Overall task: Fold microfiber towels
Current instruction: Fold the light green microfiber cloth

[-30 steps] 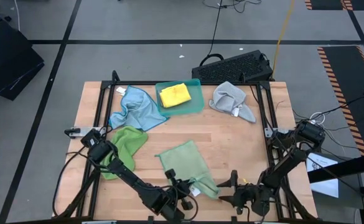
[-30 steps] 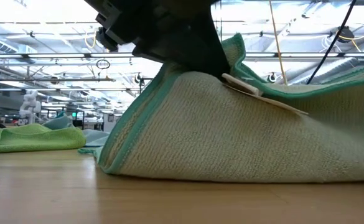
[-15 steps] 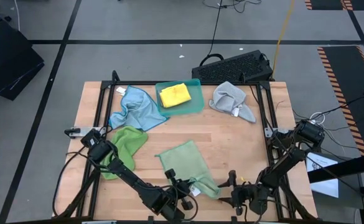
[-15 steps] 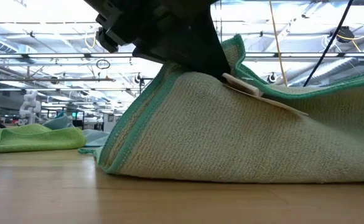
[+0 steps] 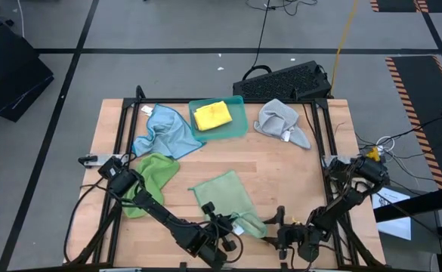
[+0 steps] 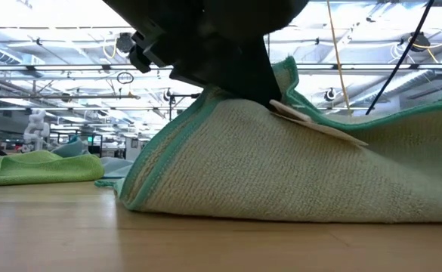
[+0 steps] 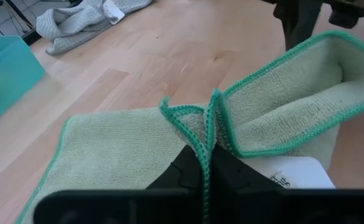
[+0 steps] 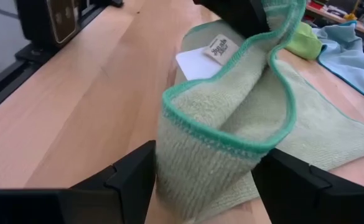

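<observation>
Bright, even overhead light; wrist foregrounds blurred.

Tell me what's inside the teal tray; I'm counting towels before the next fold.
A folded yellow towel lies in the teal tray, filling most of it. Whether anything lies beneath that towel cannot be seen, since it covers the tray floor there.

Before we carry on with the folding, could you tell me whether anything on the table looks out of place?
Mostly no. The grey towel, light blue towel and one green towel lie crumpled, unfolded. The yellow towel sits in the teal tray. The left gripper pinches the other green towel's hem.
</observation>
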Available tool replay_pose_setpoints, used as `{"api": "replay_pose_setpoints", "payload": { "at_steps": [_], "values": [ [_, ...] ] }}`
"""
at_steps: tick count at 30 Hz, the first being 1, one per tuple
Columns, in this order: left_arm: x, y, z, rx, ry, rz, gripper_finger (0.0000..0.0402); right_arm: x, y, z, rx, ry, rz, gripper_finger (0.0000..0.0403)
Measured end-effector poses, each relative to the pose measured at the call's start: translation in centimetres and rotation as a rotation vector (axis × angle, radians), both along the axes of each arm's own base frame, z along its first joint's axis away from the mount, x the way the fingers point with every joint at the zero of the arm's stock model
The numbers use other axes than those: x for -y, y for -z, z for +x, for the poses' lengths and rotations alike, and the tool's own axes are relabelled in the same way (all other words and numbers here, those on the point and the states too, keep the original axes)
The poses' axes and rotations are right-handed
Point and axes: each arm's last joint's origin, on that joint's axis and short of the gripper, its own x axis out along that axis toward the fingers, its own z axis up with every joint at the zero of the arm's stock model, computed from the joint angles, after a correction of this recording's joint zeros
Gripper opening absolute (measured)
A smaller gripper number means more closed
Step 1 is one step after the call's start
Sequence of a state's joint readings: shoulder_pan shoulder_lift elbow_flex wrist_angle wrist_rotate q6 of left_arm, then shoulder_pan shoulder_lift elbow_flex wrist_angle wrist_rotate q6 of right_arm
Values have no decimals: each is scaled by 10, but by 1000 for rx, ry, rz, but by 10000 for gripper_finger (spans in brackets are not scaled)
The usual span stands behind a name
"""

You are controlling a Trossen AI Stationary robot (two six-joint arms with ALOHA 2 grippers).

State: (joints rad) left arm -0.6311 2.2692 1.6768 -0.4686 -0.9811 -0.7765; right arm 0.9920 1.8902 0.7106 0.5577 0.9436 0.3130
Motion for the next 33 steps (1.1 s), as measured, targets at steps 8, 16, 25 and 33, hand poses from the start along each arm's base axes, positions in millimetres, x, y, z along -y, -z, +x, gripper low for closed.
{"api": "replay_pose_setpoints", "payload": {
  "at_steps": [8,16,25,33],
  "values": [
    [-3,0,2,-4,-5,-5,17,-8,-1,12,47,69,-50,242],
    [3,1,-1,-11,15,-13,11,-11,-5,10,87,92,-115,200],
    [14,1,-10,-3,32,-21,9,-13,-7,9,98,85,-90,101],
    [22,1,-16,7,48,-28,6,-16,-9,11,99,49,-31,58]
  ]
}}
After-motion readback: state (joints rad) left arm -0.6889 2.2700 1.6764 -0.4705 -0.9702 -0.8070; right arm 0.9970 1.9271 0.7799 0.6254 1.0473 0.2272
